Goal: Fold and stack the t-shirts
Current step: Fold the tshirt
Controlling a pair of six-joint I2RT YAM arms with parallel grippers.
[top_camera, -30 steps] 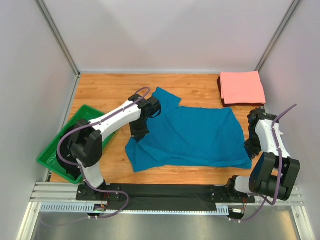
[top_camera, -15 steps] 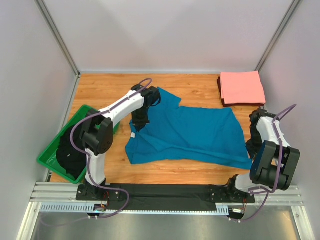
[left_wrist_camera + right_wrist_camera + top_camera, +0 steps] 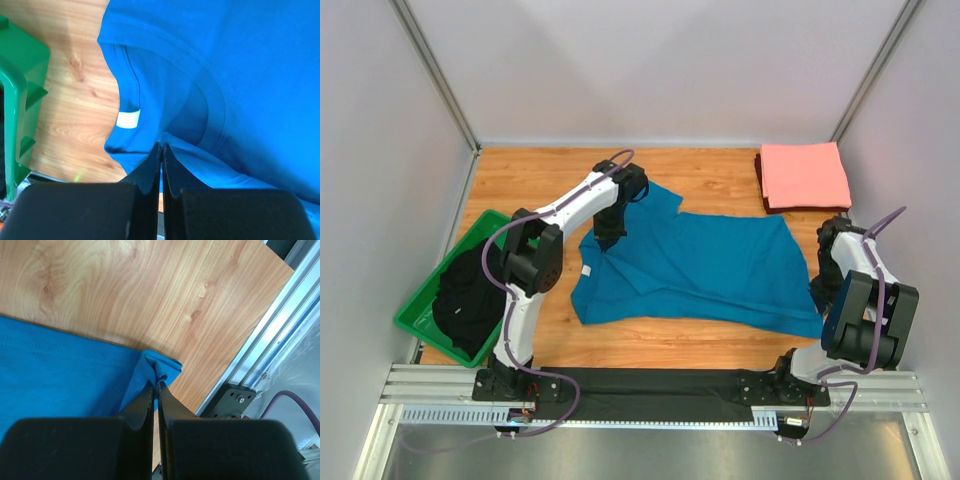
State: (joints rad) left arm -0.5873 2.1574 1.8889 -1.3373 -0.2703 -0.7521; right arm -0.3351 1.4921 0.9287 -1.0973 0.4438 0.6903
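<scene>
Your left jaws pinch the teal-blue t-shirt (image 3: 720, 265) near its collar (image 3: 116, 65), right jaws its hem corner (image 3: 162, 365), likely holding it taut for folding.

The counter (image 3: 720, 180) is smooth wood with a warm grain. The teal t-shirt (image 3: 720, 270) is soft matt cloth with stitched hems, and its white neck label (image 3: 127, 120) looks smooth. The pink t-shirt (image 3: 805, 175), upper right, is matt cloth too. The green tray (image 3: 472, 238), lower left, is glossy plastic. The rail (image 3: 670, 415) along the bottom is ribbed metal.
</scene>
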